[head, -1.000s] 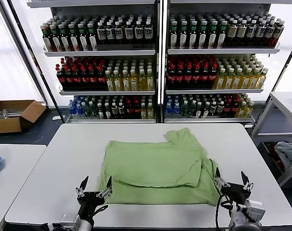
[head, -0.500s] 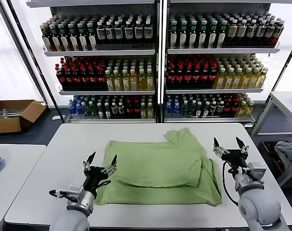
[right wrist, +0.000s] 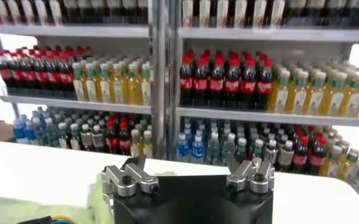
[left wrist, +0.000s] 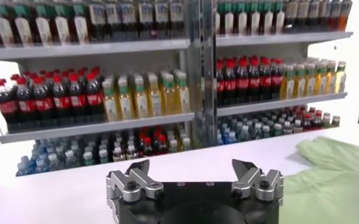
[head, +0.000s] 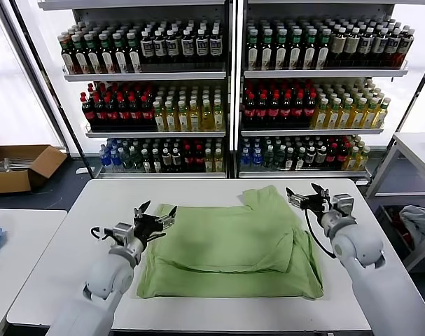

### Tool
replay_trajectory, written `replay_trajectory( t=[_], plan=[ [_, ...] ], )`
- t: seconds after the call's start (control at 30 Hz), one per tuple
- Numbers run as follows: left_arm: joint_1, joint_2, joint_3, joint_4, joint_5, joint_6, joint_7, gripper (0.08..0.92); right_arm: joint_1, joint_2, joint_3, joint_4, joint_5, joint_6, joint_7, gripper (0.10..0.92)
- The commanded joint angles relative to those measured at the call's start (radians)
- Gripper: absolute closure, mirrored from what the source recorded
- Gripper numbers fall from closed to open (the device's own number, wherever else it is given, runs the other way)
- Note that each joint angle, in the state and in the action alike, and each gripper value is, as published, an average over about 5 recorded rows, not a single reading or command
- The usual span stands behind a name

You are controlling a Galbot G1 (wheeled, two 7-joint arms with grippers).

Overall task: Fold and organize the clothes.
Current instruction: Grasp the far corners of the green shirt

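- Head view: the soft light green short-sleeved polo shirt [head: 233,245] lies partly folded in the middle of the white table [head: 72,231], reaching toward the near edge. One sleeve points to the far edge.
- The left gripper [head: 155,215] hovers over the shirt's far left corner. Its fingers are spread wide and hold nothing.
- The right gripper [head: 306,197] hovers by the shirt's far right side, near the sleeve. Its fingers are spread wide too, and empty.
- Left wrist view: the left gripper [left wrist: 194,176] faces the tall shelves of drink bottles [left wrist: 136,91]. A bit of green shirt [left wrist: 331,170] shows at the side.
- Right wrist view: the right gripper [right wrist: 188,175] also faces the bottles, with green cloth [right wrist: 100,189] just under it.
- To fold well, both grippers should likely drop together, pinch only the top layer at matching corners, and pull evenly.
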Motion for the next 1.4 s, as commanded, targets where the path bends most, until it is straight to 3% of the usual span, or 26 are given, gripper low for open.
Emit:
replay_trajectory(
  t=[0.03,0.57,1.4],
  plan=[
    [-0.234,0.034,0.099,0.272,-0.070,0.059,0.007,0.177,0.227,0.108,-0.119,-0.281,-0.024,-0.028,0.032,0.203],
    [-0.289,0.022,0.136,0.398,-0.043,0.106,0.004,0.177,0.326,0.254,-0.133,-0.521,-0.158,-0.024,0.026,0.203],
    [-0.323,-0.020,0.143,0.494,-0.044,0.100,0.002,0.177,0.332,0.305,-0.121,-0.611,-0.229,-0.009,0.017,0.203]
  ],
)
